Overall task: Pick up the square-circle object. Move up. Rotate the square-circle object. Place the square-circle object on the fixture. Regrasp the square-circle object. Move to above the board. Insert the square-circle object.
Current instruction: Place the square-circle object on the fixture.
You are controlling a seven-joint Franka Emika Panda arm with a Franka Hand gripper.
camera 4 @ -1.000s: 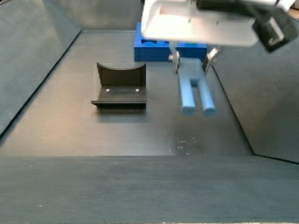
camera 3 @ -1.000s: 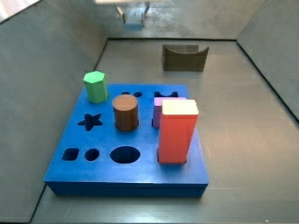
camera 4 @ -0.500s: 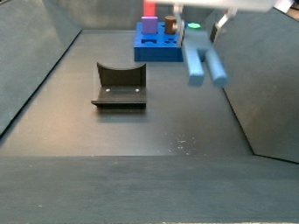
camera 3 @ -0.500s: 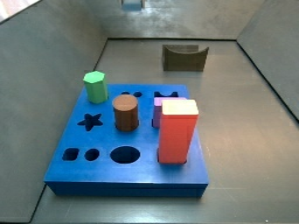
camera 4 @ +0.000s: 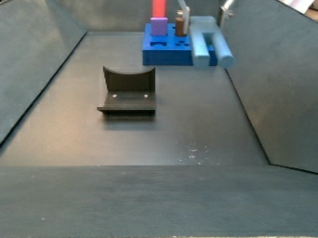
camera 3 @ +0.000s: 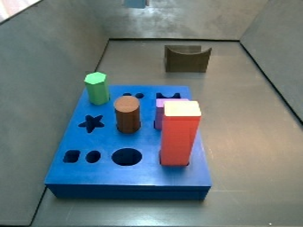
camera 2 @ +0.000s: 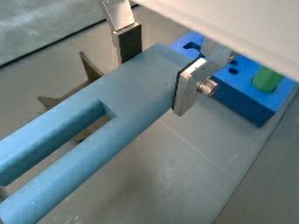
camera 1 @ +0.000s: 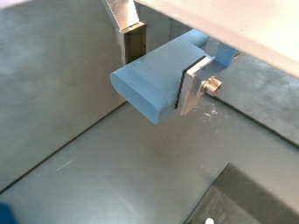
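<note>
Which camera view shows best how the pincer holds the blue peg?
A wrist view: the pincer clamps the blue peg between both plates, much of its length visible. Another wrist view shows only its end. A side view shows it small, high above the floor; the remaining one barely shows it.

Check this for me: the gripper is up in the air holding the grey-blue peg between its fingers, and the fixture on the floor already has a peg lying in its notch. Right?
Not quite. The fixture is empty; a side view shows its notch bare. The rest holds: the gripper is raised, with the square-circle object clamped between its fingers.
</note>
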